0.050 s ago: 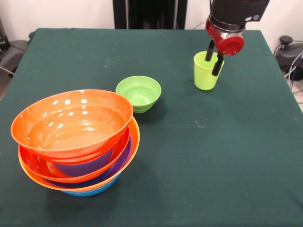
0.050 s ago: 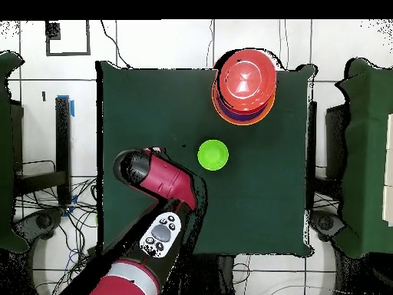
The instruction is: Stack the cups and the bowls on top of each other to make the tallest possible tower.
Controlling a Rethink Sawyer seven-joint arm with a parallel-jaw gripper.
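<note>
The lime-green cup (image 1: 205,74) stands upright on the green table (image 1: 213,156), far right in the front view. My gripper (image 1: 212,66) hangs right over it, open; one black finger (image 1: 209,52) dips inside the rim and the other sits outside the cup's near-right wall. A small lime-green bowl (image 1: 138,92) (image 2: 213,154) rests alone near the middle. At the near left the tower (image 1: 75,142) (image 2: 244,86) is a nest of bowls: a big orange bowl (image 1: 71,118) on top, then red-orange, purple, orange and blue rims. In the overhead view my arm hides the cup.
My red arm (image 2: 165,178) reaches in from the bottom left of the overhead view. Cables lie on the floor beside the table's left edge (image 2: 98,154) there. Open cloth stretches between the cup and the tower.
</note>
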